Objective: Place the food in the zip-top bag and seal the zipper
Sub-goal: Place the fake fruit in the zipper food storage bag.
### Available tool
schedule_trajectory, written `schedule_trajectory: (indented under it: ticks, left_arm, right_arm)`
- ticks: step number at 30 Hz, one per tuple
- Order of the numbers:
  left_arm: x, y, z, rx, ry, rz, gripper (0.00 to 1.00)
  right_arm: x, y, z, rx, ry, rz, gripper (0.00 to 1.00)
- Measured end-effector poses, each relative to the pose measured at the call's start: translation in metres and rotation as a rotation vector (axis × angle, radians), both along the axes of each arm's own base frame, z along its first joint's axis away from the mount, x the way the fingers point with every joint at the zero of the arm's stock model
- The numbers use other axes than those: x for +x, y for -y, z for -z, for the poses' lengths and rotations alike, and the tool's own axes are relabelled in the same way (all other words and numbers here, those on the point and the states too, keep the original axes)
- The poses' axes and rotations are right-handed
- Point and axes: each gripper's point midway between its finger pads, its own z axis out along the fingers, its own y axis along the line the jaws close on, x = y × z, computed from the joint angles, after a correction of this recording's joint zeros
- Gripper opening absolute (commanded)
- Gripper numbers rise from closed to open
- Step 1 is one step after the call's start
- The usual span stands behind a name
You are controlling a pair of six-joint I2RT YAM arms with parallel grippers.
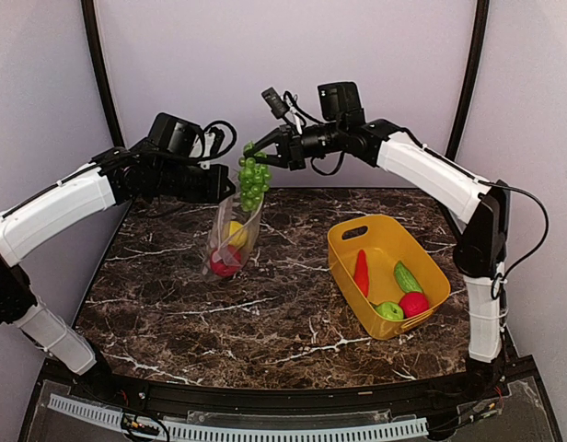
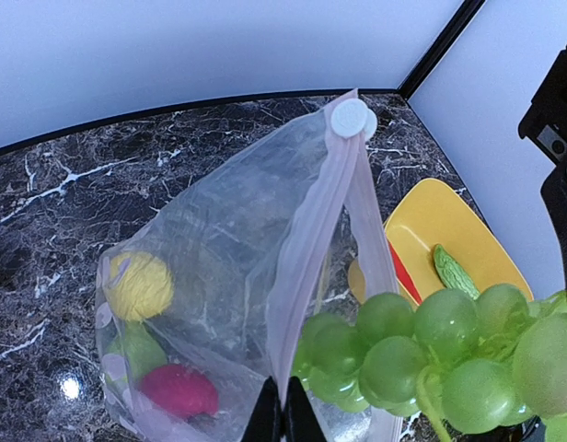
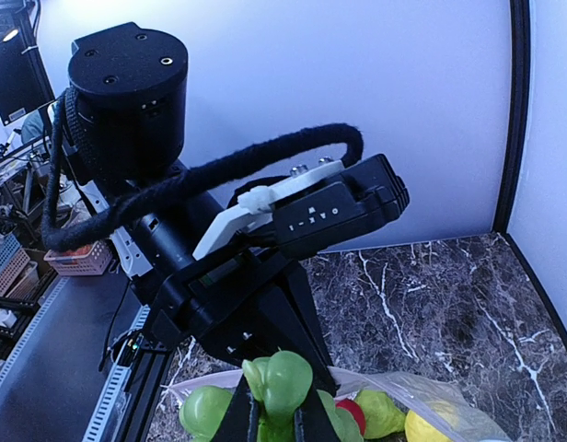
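Observation:
My left gripper (image 1: 230, 189) is shut on the mouth edge of the clear zip-top bag (image 1: 230, 241), which hangs above the table. In the left wrist view its pinkish zipper strip (image 2: 316, 230) runs up to a white slider, and the bag (image 2: 219, 276) holds a yellow piece (image 2: 138, 285), a green piece and a red piece (image 2: 178, 389). My right gripper (image 1: 256, 152) is shut on the stem of the green grape bunch (image 1: 252, 181) and holds it at the bag's mouth. The bunch (image 2: 431, 354) fills the lower right of the left wrist view, and its stem (image 3: 282, 385) sits between my right fingers.
A yellow tub (image 1: 387, 273) stands on the right of the marble table with a red pepper (image 1: 361, 273), a green cucumber (image 1: 407, 277), a green piece and a red piece (image 1: 413, 304) inside. The tub (image 2: 449, 239) also shows behind the bag.

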Motion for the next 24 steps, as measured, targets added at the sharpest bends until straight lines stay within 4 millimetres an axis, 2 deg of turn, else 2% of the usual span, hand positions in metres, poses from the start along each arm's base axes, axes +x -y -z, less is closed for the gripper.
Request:
schedule_trajectory:
  ticks: [5, 8, 9, 12, 15, 17, 24]
  left_arm:
    - [-0.001, -0.002, -0.005, -0.008, 0.008, -0.006, 0.01]
    - [-0.002, -0.003, -0.006, -0.011, 0.011, -0.01, 0.01]
    - [-0.002, -0.003, -0.007, -0.012, 0.012, -0.01, 0.01]
    - [-0.002, -0.004, -0.007, -0.012, 0.012, -0.012, 0.01]
    - [-0.002, -0.004, -0.006, -0.014, 0.008, -0.015, 0.01]
    - [-0.002, -0.004, -0.005, -0.013, 0.005, -0.016, 0.01]
    - [-0.003, -0.006, 0.002, -0.001, -0.003, -0.021, 0.01]
  right_arm:
    - [0.003, -0.004, 0.001, -0.003, 0.017, 0.025, 0.0]
    - [0.007, -0.005, 0.007, -0.014, 0.025, 0.048, 0.04]
    - [0.008, -0.006, 0.009, -0.02, 0.027, 0.057, 0.11]
    - [0.012, -0.008, 0.022, -0.049, 0.025, 0.087, 0.4]
    - [0.013, -0.013, 0.035, -0.082, 0.045, 0.112, 0.54]
    - [0.011, -0.016, 0.038, -0.092, 0.053, 0.12, 0.58]
    - [0.006, -0.016, 0.031, -0.096, 0.081, 0.133, 0.59]
